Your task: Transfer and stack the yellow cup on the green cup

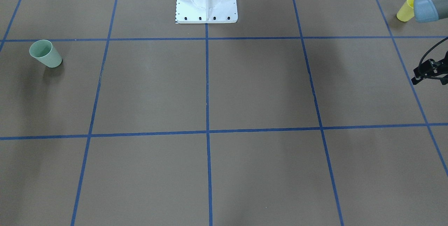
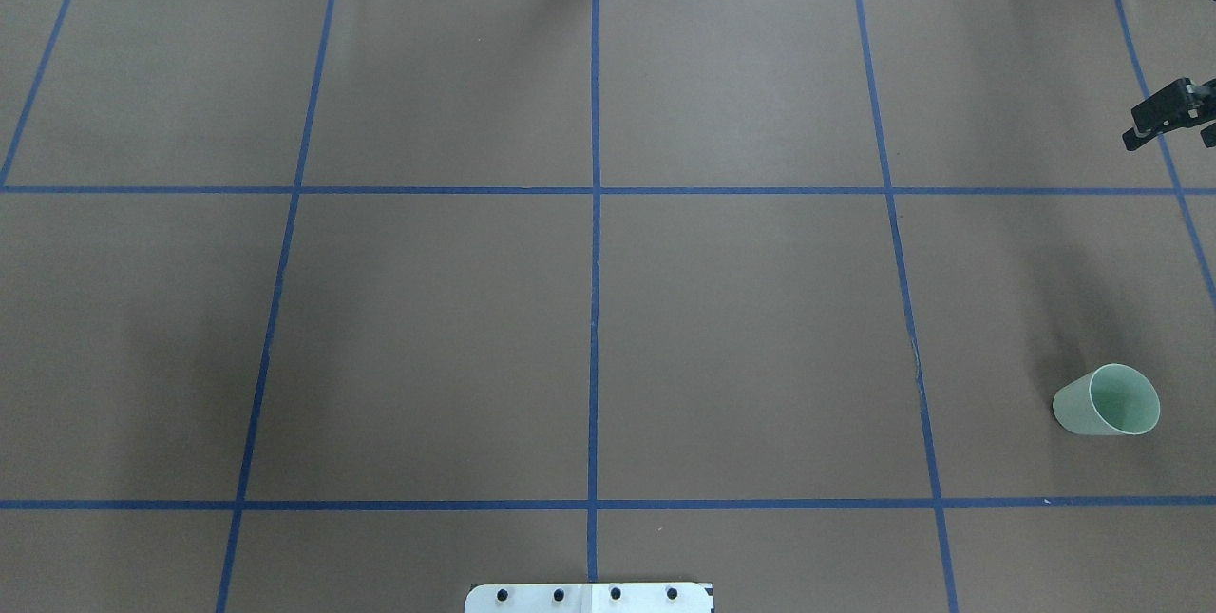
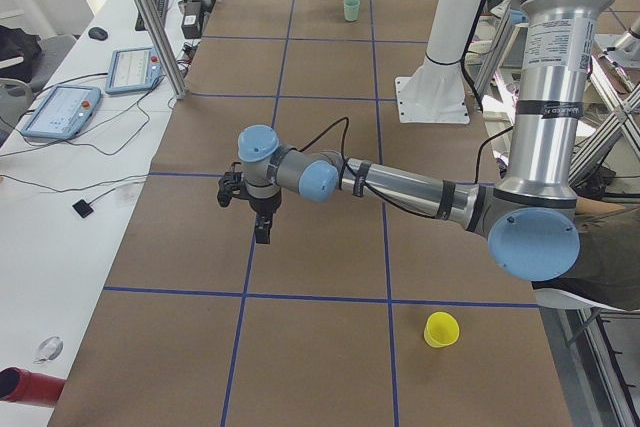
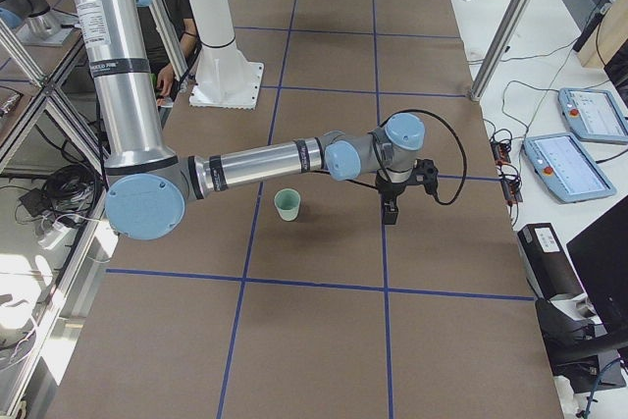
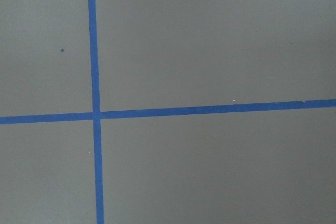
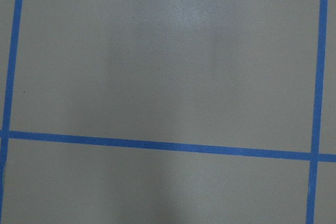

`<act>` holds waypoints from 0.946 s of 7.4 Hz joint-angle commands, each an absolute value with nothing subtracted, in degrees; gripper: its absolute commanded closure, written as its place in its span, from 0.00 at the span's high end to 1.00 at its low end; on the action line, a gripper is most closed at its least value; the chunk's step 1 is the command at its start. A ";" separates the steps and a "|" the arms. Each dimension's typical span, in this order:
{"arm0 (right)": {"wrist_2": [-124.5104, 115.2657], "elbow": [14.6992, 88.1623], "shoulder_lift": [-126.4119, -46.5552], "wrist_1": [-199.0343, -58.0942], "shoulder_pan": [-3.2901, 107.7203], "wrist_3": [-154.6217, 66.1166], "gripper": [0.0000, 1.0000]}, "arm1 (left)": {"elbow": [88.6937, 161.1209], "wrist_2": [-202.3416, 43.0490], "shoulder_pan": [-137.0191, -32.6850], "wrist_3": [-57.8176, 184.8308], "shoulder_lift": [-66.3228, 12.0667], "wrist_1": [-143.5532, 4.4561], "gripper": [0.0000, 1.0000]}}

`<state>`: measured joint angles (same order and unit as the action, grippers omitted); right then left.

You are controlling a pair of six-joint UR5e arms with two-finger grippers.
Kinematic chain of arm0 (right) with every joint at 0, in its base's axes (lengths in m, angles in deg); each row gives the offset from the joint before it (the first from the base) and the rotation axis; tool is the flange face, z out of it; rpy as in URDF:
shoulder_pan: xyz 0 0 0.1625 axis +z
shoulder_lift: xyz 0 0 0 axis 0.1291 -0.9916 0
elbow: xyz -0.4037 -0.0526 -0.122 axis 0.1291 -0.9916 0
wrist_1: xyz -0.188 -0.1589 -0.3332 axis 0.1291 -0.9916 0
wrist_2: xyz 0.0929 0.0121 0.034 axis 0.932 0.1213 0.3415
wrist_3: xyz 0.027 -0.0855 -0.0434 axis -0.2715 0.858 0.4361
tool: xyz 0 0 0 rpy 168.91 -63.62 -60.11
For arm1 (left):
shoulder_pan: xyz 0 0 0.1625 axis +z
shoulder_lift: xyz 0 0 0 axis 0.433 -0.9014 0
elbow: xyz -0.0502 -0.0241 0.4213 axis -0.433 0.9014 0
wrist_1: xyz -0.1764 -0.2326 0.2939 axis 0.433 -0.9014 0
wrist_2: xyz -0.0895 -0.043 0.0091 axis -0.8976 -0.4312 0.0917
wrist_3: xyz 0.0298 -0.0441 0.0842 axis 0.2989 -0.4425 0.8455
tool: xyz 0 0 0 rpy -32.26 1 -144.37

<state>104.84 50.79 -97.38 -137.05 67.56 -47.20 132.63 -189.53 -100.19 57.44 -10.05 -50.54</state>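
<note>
My left pincer (image 3: 262, 231) hangs over the table (image 3: 300, 347), holding nothing; it gapes wide open. The yellow cup (image 3: 441, 329) stands upright at my far left, well apart from the green cup (image 2: 1107, 400) on my right. Light, thin, slick plastic, I judge: I would pinch its wall at the rim, gently.

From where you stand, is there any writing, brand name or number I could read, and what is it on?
Nothing reads clearly.
Label on the left arm: print too small to read.
Label on the right arm: too small to read.
The tablet screens: blurred.
The yellow cup and the green cup: no markings visible.
</note>
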 commanded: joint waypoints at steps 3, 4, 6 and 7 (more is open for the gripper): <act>107.07 51.16 -98.41 -137.07 67.55 -47.26 1.00 | 133.88 -191.45 -100.19 57.41 -8.34 -50.47 1.00; 108.14 51.33 -98.41 -136.98 67.64 -47.18 1.00 | 133.96 -191.88 -100.27 57.15 -7.89 -51.09 1.00; 108.14 51.68 -99.72 -136.90 68.08 -47.17 1.00 | 134.40 -191.88 -100.28 57.14 -7.71 -51.00 1.00; 108.06 52.56 -100.25 -136.98 68.26 -47.26 1.00 | 134.48 -191.80 -100.45 57.14 -7.71 -51.00 1.00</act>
<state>107.97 51.71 -99.41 -136.95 67.94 -47.18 134.34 -191.83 -100.32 57.15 -7.79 -50.98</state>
